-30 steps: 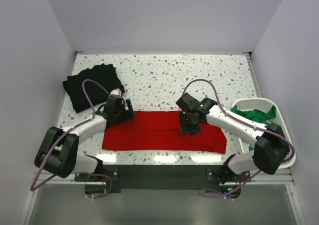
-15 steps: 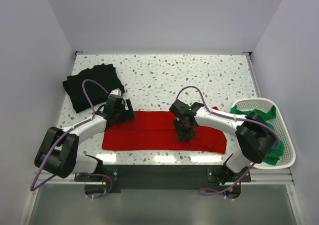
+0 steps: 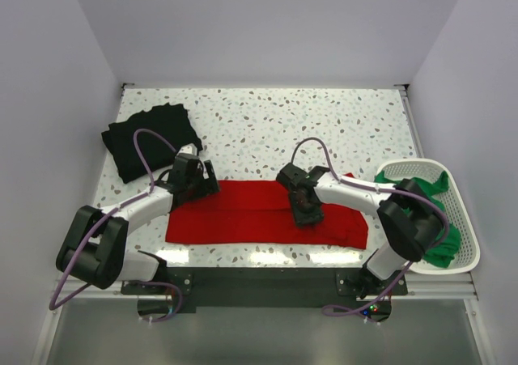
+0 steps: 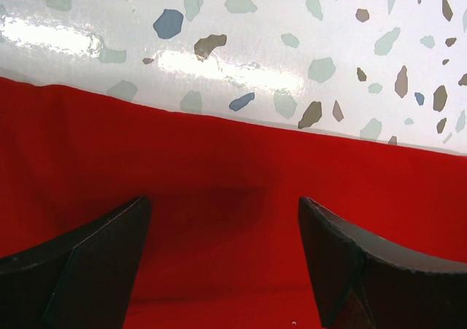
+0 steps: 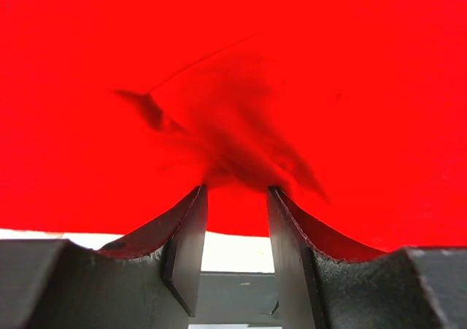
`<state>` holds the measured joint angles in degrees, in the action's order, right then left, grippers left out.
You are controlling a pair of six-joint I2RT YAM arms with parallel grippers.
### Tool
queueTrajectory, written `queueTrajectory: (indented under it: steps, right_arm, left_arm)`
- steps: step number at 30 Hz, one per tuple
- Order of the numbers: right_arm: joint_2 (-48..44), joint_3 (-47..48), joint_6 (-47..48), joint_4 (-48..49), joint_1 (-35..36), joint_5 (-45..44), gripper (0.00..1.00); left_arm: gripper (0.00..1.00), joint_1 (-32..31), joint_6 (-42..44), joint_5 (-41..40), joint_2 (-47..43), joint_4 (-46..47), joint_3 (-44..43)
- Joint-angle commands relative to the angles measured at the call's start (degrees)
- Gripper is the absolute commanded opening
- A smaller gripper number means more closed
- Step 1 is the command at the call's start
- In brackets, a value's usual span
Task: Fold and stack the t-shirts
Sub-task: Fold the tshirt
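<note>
We take the step in hand to be the folding of the red t-shirt (image 3: 243,215), which lies as a long flat band across the near part of the table (image 3: 324,122), running left to right just in front of both arm bases. The black t-shirt (image 3: 150,142) sits well apart at the far left, and the green t-shirt (image 3: 421,185) is bunched in the white basket (image 3: 407,165) at the right edge, so nothing is stacked yet. The left gripper (image 4: 222,201) hovers low over the band's left end, close to its far edge. Its fingers are spread wide with only flat cloth between them, and it holds nothing. The right gripper (image 5: 236,192) is down on the cloth right of the middle with its jaws drawn close together. Creases in the cloth run to the fingertips, so it appears to be pinching a tuck of red cloth, though the wrist view is too close for us to be sure how much it has caught. Next, we judge, the left gripper must drop and close on its own edge. Then both ends can be lifted together and carried across evenly, keeping the band taut so the fold lands square rather than skewed.
</note>
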<state>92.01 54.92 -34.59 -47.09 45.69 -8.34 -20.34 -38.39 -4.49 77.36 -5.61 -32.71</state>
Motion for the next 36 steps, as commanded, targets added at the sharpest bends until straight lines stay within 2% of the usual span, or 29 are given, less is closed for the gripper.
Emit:
queueTrajectory:
  steps: [1,8,17,19,23,30,36]
  right_arm:
    - [-0.9,-0.4,-0.4,-0.6,-1.0,-3.2,0.43]
    - [0.4,-1.8,0.2,1.2,-1.5,-4.0,0.41]
    - [-0.8,0.4,0.7,-1.2,-1.6,-5.8,0.21]
    - [-1.4,1.0,1.4,-2.0,-1.6,-4.6,0.14]
    - [-1.8,2.7,3.0,-3.5,-1.7,0.3,0.1]
    - [0.0,4.9,7.6,-5.0,-1.5,10.8,0.11]
    - [3.0,5.2,7.5,-3.2,-1.5,13.9,0.13]
  left_arm:
    - [0.88,-0.2,-0.5,-0.4,0.8,-1.4,0.7]
    - [0.88,-0.1,-0.3,-0.6,0.7,-1.8,0.7]
    - [0.88,-0.1,-0.3,-0.6,0.8,-1.9,0.5]
    - [0.88,-0.2,-0.3,-0.6,0.8,-1.8,0.5]
    - [0.88,-0.1,-0.3,-0.5,1.1,-1.9,0.3]
    - [0.88,-0.1,-0.3,-0.3,1.6,-1.8,0.1]
    - [0.88,-0.1,-0.1,-0.4,1.5,-2.1,-0.1]
